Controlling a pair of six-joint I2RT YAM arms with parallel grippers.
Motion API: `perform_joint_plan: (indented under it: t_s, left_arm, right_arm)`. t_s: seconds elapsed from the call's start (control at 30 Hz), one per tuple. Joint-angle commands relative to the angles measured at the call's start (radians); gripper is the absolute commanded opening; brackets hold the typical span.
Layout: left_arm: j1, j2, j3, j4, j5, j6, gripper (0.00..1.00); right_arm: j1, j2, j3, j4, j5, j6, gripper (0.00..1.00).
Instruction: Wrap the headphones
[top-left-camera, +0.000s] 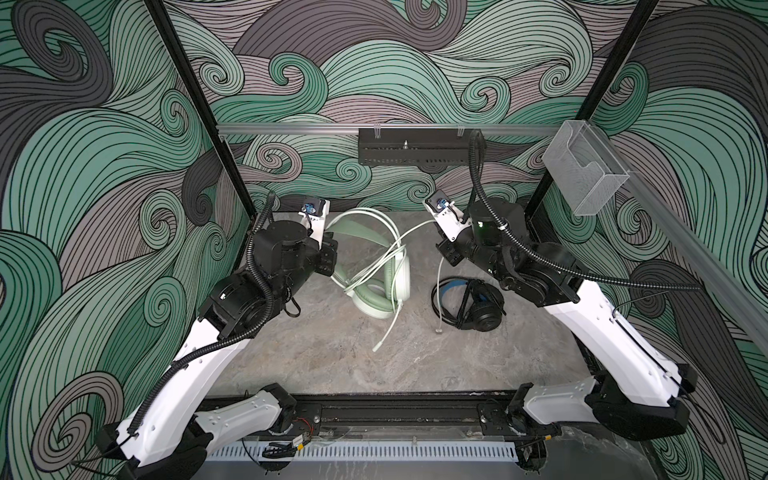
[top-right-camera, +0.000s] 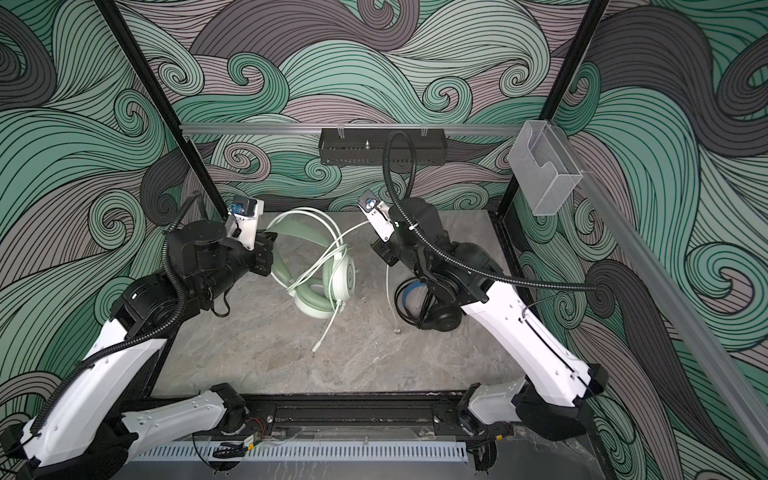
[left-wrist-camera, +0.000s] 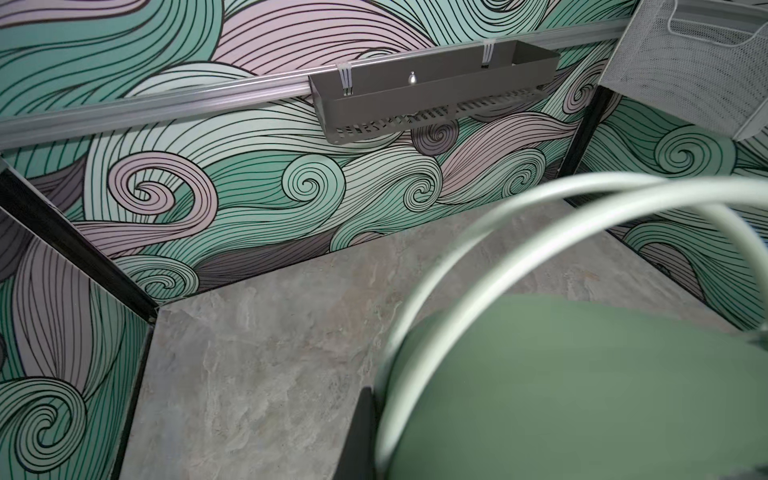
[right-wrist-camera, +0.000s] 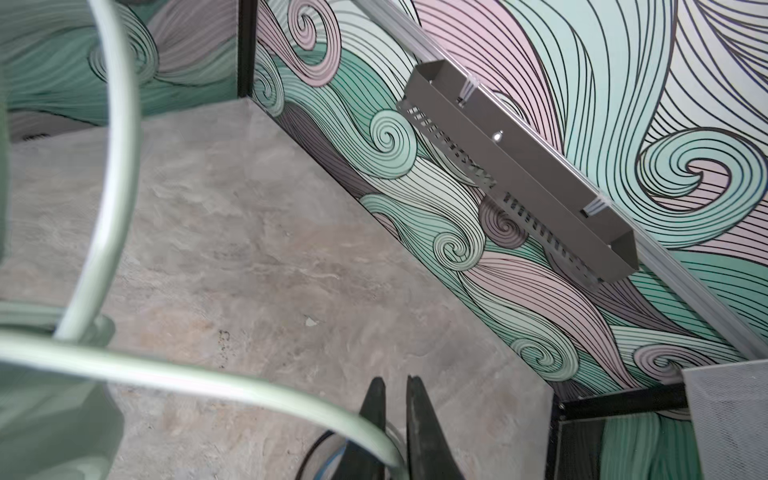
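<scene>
From here, both top views give me the layout. The mint-green headset (top-left-camera: 370, 301) is held well above the stone table (top-left-camera: 332, 353) in front of the black basket (top-left-camera: 419, 151), toward its left end. The black headset (top-left-camera: 482, 318) lies in front of the basket's right end, farther out from it. In a top view the right arm (top-right-camera: 457, 274) covers part of it.

The mint-green headset's long axis runs toward and away from the basket. Its headband arch is lifted on the basket side and leans left, and its earcups hang in the air on the far side. The black headset lies on its side, with its blue-lined band toward the mint one.

The left gripper (top-left-camera: 330, 257) is below the basket's left end, at the headband. Only the left wrist view shows the contact: one dark finger (left-wrist-camera: 362, 432) lies against the white rim, with the green pad (left-wrist-camera: 582, 395) filling the view. The jaws are clamped down on that headband.

The right gripper (top-left-camera: 449, 255) hangs below the basket's right half. The white cable (top-left-camera: 415, 230) rises to it from the headset, then drops to a plug (top-left-camera: 438, 330) on the table. Only the right wrist view shows the right gripper (right-wrist-camera: 397, 384) close up. The jaws stand a narrow gap apart and the cable (right-wrist-camera: 208, 374) runs into that gap. I cannot tell whether they pinch it.
</scene>
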Motion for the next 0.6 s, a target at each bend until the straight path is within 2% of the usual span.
perform_joint_plan:
  t_s: [0.0, 0.37, 0.57]
  left_arm:
    - [0.009, -0.027, 0.063, 0.026, 0.049, -0.138, 0.00]
    - [0.017, -0.022, 0.183, 0.045, 0.115, -0.283, 0.00]
    - [0.020, 0.005, 0.249, 0.058, 0.187, -0.387, 0.00]
  right_arm:
    - [-0.017, -0.052, -0.090, 0.172, -0.132, 0.060, 0.15]
    - [-0.070, -0.091, -0.245, 0.379, -0.294, 0.174, 0.16]
    - [-0.088, -0.096, -0.312, 0.551, -0.456, 0.237, 0.25]
